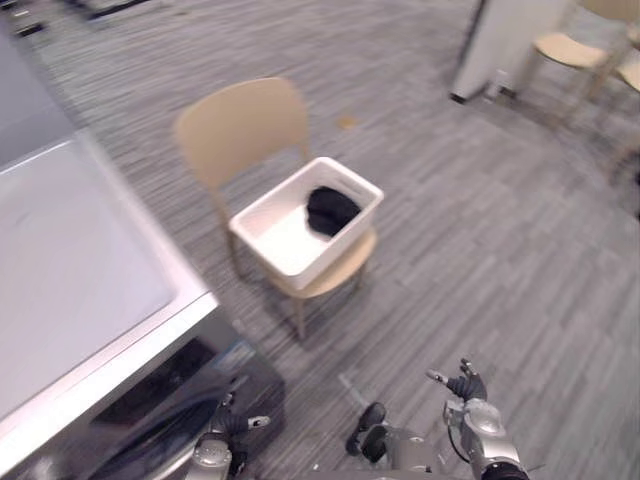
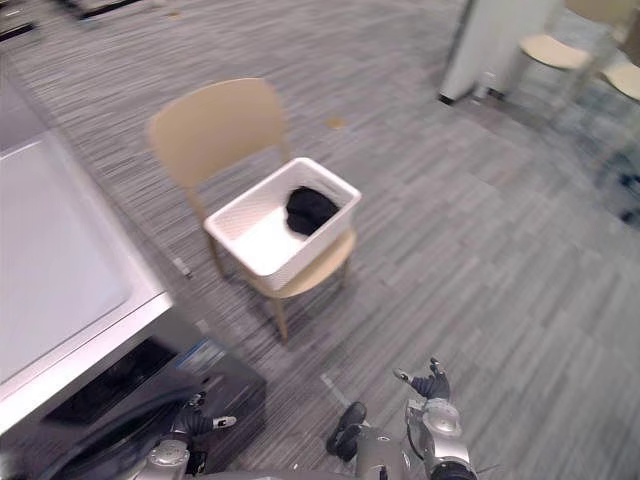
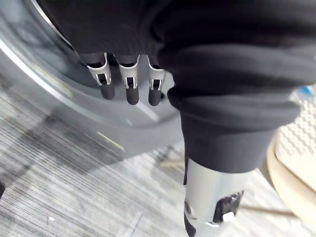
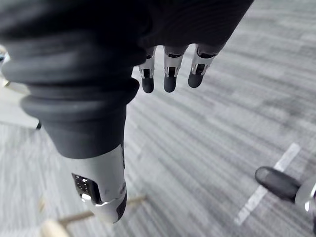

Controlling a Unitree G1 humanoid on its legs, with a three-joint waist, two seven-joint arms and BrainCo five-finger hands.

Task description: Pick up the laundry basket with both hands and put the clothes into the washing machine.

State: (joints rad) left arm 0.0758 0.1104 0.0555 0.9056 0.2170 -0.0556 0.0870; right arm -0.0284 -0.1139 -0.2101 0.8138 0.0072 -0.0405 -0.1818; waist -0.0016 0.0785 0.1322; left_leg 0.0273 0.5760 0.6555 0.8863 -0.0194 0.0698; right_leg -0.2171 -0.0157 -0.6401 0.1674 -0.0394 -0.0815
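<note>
None of the task's steps looks done yet. The white laundry basket (image 1: 285, 238) sits on the seat of the beige chair (image 1: 240, 125), with a black bundle of clothes (image 1: 332, 210) lying in one end of it. Lifting the basket, carrying it and loading the clothes are all left to do. The washing machine (image 1: 140, 415) stands near the chair, on the robot's left of it, and I cannot tell whether its door is open. Both hands hang low, well short of the chair and apart from the basket. The left hand (image 1: 228, 428) is just beside the machine's dark front, its fingers (image 3: 131, 89) straight and relaxed, holding nothing. The right hand (image 1: 466, 385) hovers over the carpet floor (image 4: 222, 123), its fingers (image 4: 169, 79) likewise loose and empty.
</note>
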